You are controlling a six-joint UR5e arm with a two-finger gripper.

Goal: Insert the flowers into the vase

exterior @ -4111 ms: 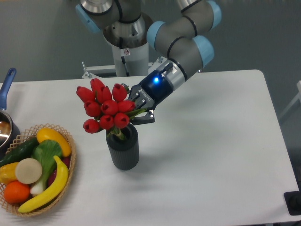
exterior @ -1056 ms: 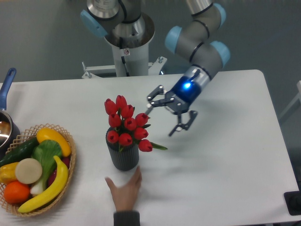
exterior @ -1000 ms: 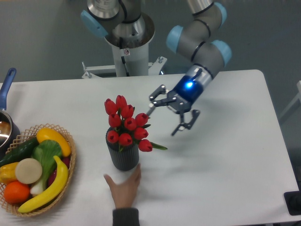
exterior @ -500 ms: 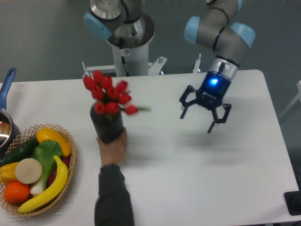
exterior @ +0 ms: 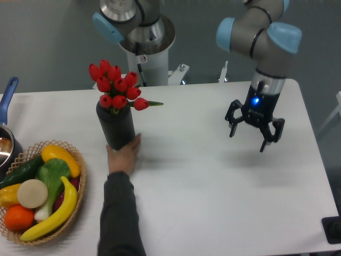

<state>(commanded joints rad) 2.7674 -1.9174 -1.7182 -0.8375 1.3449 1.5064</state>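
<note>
Nearest the camera, far to the pincer's left in the picture, a round woven basket (exterior: 79, 176) holds a yellow banana, an orange, a pale round fruit, green vegetables and another yellow piece. Beyond it, a person's hand (exterior: 123, 154) in a dark sleeve reaches up from the lower edge and presses against the base of the dark grey ribbed cylindrical vase (exterior: 115, 127). The vase stands upright on the white table (exterior: 213, 181), well apart from the pincer and to its left. The bunch of red tulip buds on green stems (exterior: 116, 89) sits in the vase's mouth, one bud and a leaf drooping out toward the pincer. The black two-finger pincer (exterior: 254, 128) hangs over the table's right part, fingers spread, pointing down, holding nothing, a blue light lit on its wrist. A blue pan handle (exterior: 8, 90) shows at the far left edge
</note>
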